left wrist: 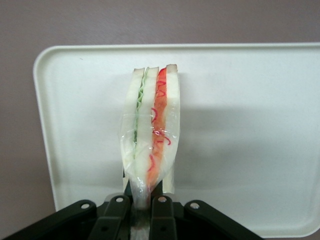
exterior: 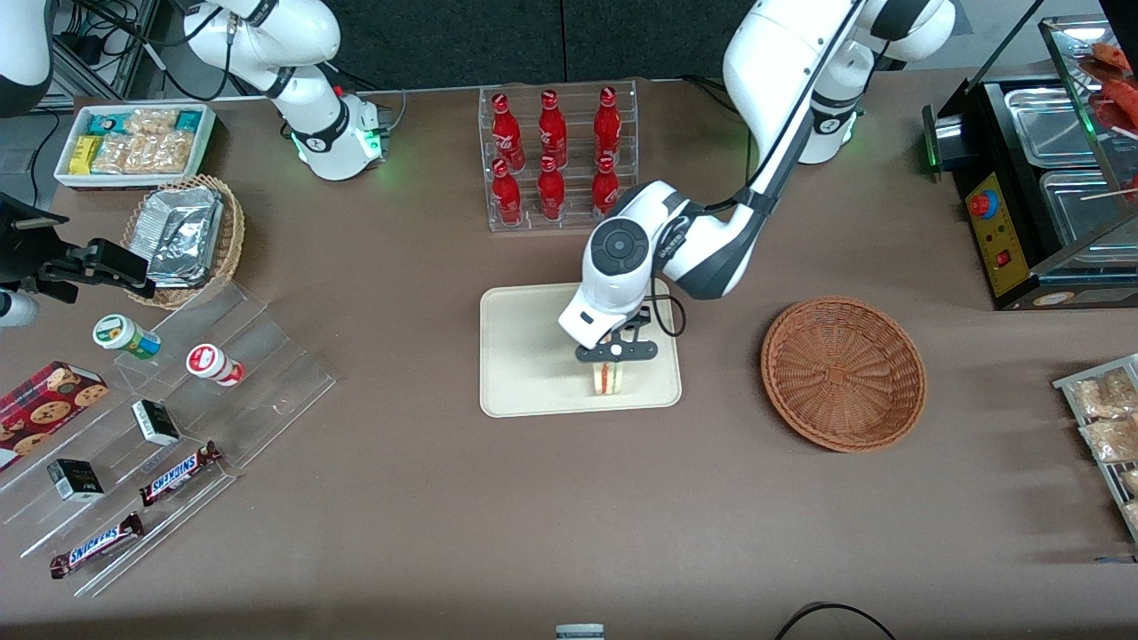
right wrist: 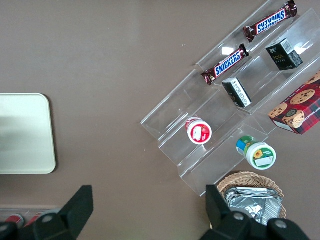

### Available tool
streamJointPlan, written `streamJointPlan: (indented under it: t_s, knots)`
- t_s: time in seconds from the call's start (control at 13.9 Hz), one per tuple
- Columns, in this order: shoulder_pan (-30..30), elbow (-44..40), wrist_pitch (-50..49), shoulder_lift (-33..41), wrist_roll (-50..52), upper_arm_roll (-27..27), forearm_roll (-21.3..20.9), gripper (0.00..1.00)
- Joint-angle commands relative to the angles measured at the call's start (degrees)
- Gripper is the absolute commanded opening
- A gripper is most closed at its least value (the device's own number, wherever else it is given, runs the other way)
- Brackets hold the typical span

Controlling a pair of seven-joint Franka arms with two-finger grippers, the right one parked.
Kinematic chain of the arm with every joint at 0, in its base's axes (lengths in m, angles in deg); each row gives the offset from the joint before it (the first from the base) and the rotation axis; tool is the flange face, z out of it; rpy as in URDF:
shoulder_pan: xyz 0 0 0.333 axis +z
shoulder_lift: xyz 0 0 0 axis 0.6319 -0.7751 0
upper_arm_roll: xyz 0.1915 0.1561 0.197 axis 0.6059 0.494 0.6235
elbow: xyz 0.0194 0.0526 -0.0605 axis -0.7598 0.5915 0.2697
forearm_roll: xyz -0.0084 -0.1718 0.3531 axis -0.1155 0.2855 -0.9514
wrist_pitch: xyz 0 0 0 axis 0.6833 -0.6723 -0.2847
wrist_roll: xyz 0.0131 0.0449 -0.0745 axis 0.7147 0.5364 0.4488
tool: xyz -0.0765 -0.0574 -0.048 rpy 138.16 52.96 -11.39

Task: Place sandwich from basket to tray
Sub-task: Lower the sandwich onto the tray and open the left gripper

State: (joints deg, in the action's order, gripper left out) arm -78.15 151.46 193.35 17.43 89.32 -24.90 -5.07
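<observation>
The sandwich (exterior: 607,378) (left wrist: 152,130), a plastic-wrapped wedge with red and green filling, hangs upright over the cream tray (exterior: 524,356) (left wrist: 240,125), near the tray edge closest to the front camera. My left gripper (exterior: 615,354) (left wrist: 146,212) is directly above it, shut on the pinched top of its wrapper. I cannot tell whether the sandwich's lower end touches the tray. The reddish-brown wicker basket (exterior: 843,373) lies empty beside the tray, toward the working arm's end of the table.
A clear rack of red bottles (exterior: 556,156) stands farther from the front camera than the tray. Acrylic steps with snack bars (exterior: 178,471) and cups, a tan basket of foil packets (exterior: 182,236) and a white snack bin (exterior: 133,142) lie toward the parked arm's end.
</observation>
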Motion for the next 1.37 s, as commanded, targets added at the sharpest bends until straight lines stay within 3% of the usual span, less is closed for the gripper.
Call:
streamJointPlan:
  t_s: [0.0,0.5,0.58,0.65,1.29]
  knots:
    - [-1.6,-3.1,-0.3,-2.1,1.4,0.8,0.4,0.0]
    - [-2.5,-3.1,-0.3,-3.8,2.2,0.8,0.5,0.0]
    - [-2.4,-3.1,-0.3,-3.9,2.1,0.8,0.6,0.41]
    - [-2.4,-3.1,-0.2,-3.9,2.0,0.8,0.6,0.99]
    - [-2.0,-7.0,-1.4,-2.7,1.2,0.9,-0.1,1.0]
